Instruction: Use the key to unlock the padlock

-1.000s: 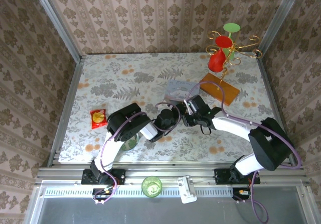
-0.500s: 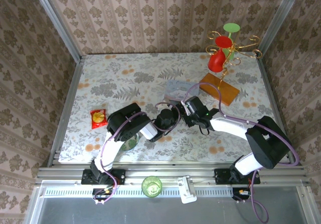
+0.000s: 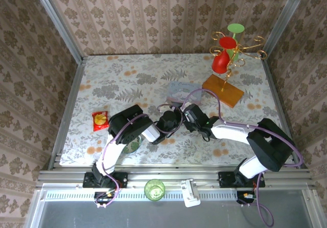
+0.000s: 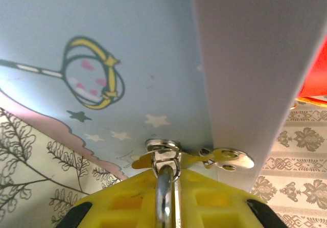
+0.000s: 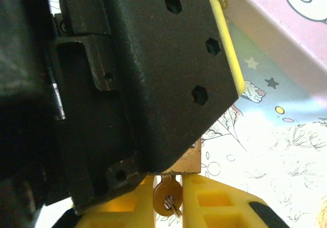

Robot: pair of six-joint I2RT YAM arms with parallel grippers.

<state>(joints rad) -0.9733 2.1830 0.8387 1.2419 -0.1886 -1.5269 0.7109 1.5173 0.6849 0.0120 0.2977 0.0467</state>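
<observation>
- The left gripper [image 4: 166,184] is pinching the padlock [image 4: 163,207] by its thin silvery shackle, with its yellow fingers drawn in narrow around it.
- The padlock is hanging at the hasp [image 4: 163,149] of the pale blue cartoon tin [image 4: 102,44], its shackle threading the metal loop.
- The right gripper [image 5: 168,187] is sitting just under the lock's brass body. Its fingers seem to be clamping the key [image 5: 164,200], though the left gripper's black housing is blocking much of that view.
- The key is pointing up at the brass body.
- A red-and-yellow snack packet [image 3: 100,119] is lying well off to the left on the floral table [image 3: 127,74].
</observation>
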